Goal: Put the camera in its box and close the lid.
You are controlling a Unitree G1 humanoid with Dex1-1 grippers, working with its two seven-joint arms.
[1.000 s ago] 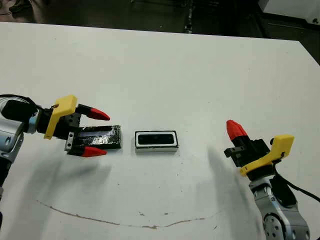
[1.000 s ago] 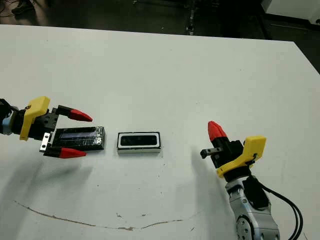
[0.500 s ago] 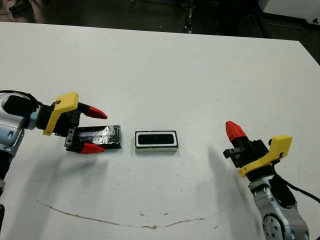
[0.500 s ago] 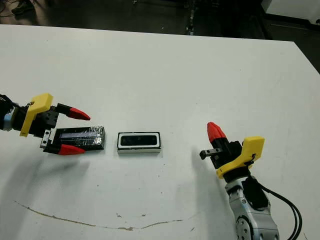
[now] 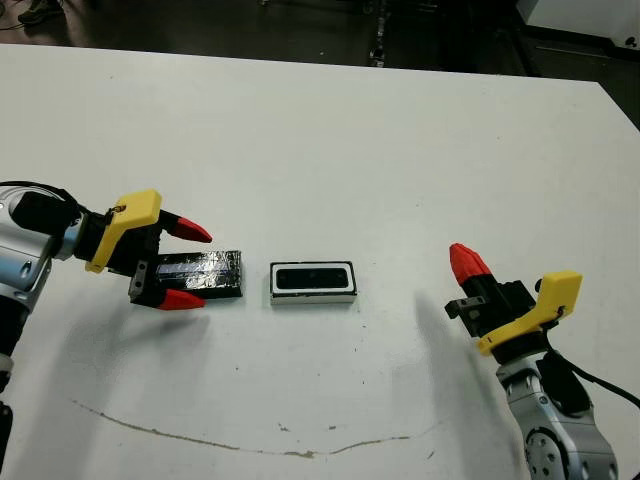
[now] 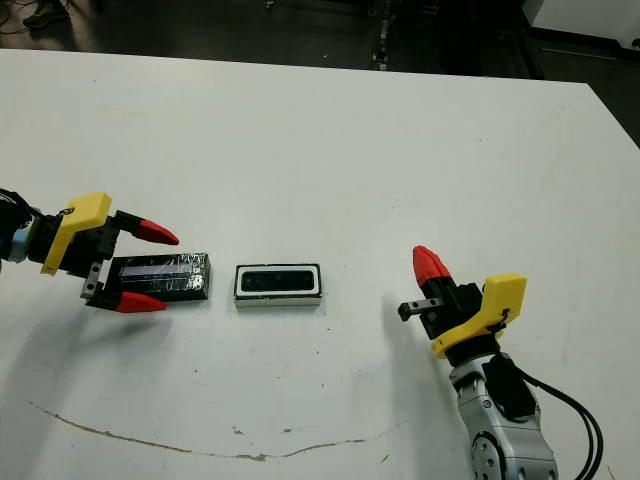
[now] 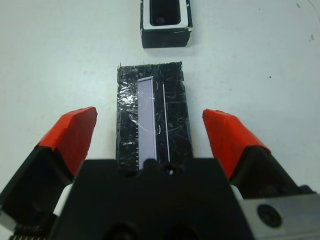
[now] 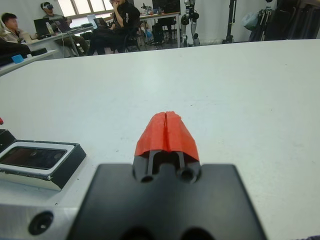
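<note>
Spanning wide: white table (image 5: 330, 130) w/ faint curved scratch (image 5: 250, 440), dark room beyond; left pincer (image 5: 184, 265) released, right pincer (image 6: 428, 265) clenched.

Left tool (image 5: 172, 265) lies low at the left, fingers spread wide; right tool (image 5: 468, 264) near right, fingers pressed together.

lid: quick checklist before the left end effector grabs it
1. Camera inside the box: ok.
2. Left end effector open: ok, one finger on each long side of the lid.
3. Fingers gripping the lid: not ok, the left wrist view shows gaps on both sides.
4. Lid flat on the table, beside the box: ok.
5. Right end effector shut and away from the box: ok.
</note>
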